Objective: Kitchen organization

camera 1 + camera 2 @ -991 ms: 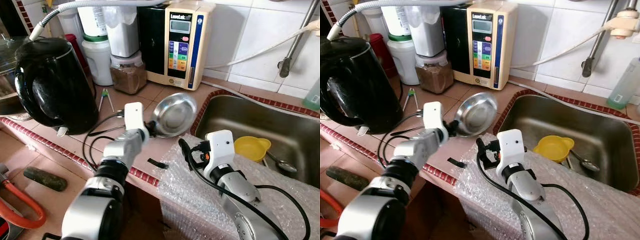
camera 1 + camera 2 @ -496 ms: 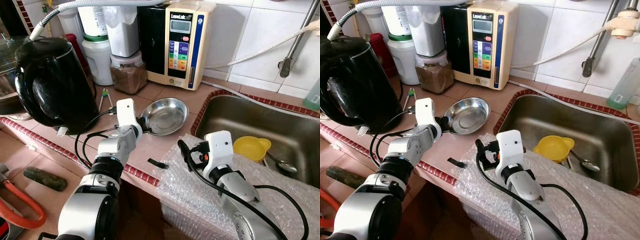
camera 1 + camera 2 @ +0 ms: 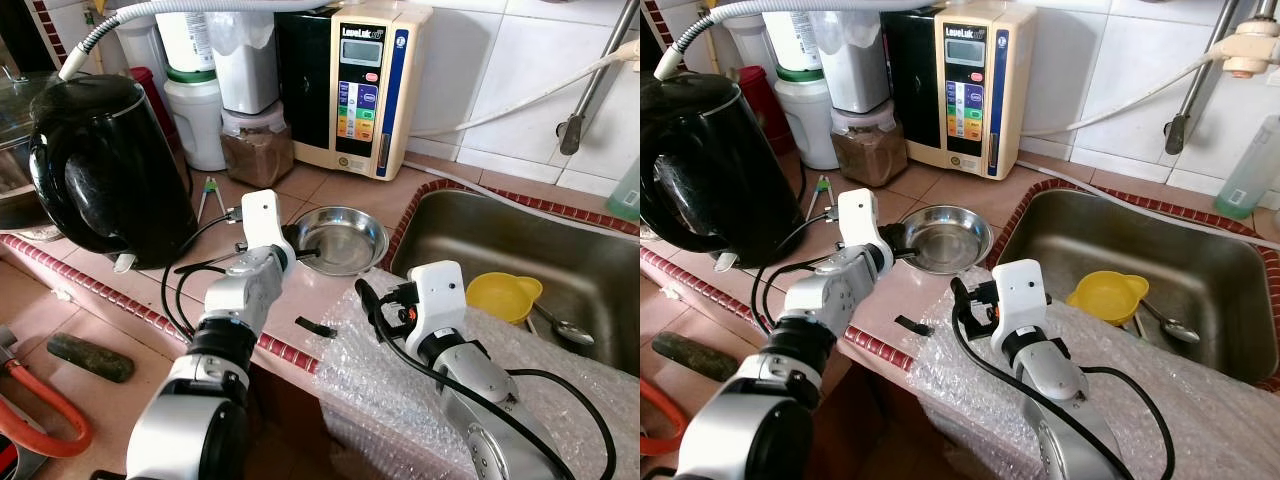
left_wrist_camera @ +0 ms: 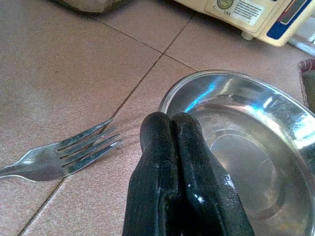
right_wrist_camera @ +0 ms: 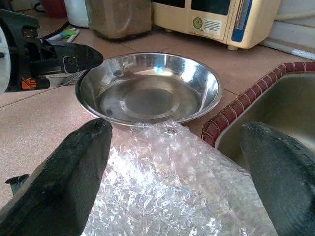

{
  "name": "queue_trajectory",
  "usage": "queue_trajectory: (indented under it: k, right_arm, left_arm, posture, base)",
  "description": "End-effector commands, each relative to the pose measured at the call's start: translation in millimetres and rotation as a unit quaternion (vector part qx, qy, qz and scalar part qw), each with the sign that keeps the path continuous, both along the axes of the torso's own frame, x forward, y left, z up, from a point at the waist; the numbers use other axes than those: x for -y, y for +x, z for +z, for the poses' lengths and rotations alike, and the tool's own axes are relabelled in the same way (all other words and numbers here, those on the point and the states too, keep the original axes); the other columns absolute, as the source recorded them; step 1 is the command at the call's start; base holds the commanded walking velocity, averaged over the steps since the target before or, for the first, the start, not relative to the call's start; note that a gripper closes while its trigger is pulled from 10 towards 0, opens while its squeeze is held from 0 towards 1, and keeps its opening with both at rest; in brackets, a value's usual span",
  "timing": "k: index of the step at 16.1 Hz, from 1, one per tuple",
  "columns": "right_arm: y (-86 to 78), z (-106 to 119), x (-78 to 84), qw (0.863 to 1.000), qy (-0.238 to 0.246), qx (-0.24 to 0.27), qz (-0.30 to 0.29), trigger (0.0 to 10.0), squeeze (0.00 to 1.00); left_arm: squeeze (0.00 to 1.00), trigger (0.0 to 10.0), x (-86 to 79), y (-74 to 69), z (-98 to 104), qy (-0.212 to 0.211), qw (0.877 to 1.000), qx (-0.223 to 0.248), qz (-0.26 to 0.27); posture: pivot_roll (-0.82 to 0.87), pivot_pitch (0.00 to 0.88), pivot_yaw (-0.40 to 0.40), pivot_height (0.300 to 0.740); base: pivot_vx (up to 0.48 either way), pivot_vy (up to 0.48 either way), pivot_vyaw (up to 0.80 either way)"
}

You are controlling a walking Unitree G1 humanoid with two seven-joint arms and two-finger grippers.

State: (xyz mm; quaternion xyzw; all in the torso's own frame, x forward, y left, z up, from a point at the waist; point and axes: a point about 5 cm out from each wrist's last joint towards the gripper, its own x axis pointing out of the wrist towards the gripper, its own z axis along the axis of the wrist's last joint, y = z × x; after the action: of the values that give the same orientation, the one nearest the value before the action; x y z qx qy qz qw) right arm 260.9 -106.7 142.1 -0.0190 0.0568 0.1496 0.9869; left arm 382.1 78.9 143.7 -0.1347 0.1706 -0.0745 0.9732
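Now left hand [image 4: 170,129], fingers pressed together, meets bowl [image 3: 345,240] rim.

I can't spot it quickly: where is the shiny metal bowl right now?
The metal bowl sits flat on the tiled counter left of the sink, in front of the beige appliance, with the left gripper at its rim.

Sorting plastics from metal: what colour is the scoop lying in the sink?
Yellow scoop, clearest in left eye view.

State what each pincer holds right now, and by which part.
The left pincer, fingers pressed together, holds nothing, just touching the near rim of the round stainless steel bowl sitting on the tiled counter. The right pincer is open, holding nothing, above the bubble wrap.
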Motion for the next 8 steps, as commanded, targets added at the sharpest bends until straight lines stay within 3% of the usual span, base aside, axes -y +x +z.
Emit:
queue_trajectory:
  k: [1, 3, 4, 8]
  right_arm:
    - [2.1, 2.6, 1.4, 1.0, 0.001, 0.006, -0.004, 10.0, 1.0]
    - [2.1, 2.4, 1.0, 1.0, 0.001, 0.006, -0.003, 10.0, 1.0]
    - [2.3, 2.7, 0.5, 1.0, 0.001, 0.007, -0.003, 10.0, 1.0]
    - [4.1, 3.3, 0.2, 1.0, 0.002, 0.009, -0.004, 10.0, 1.0]
  left_arm:
    - [0.0, 10.0, 1.6, -1.7, 3.3, 0.005, 1.0, 0.019, -0.011]
    - [0.0, 10.0, 3.6, -4.1, 0.9, 0.003, 1.0, 0.019, -0.021]
    - [1.0, 10.0, 4.7, -5.3, 0.4, -0.016, 0.999, 0.017, -0.022]
    - [1.0, 10.0, 5.7, -4.8, 0.9, -0.014, 1.0, 0.019, -0.021]
  posture:
    - [0.02, 0.0, 0.05, 0.74]
    - [0.02, 0.0, 0.051, 0.74]
    - [0.02, 0.0, 0.051, 0.74]
    - [0.02, 0.0, 0.055, 0.74]
  base:
    - [0.0, 0.0, 0.0]
    - [0.0, 0.0, 0.0]
    - [0.0, 0.0, 0.0]
    - [0.0, 0.0, 0.0]
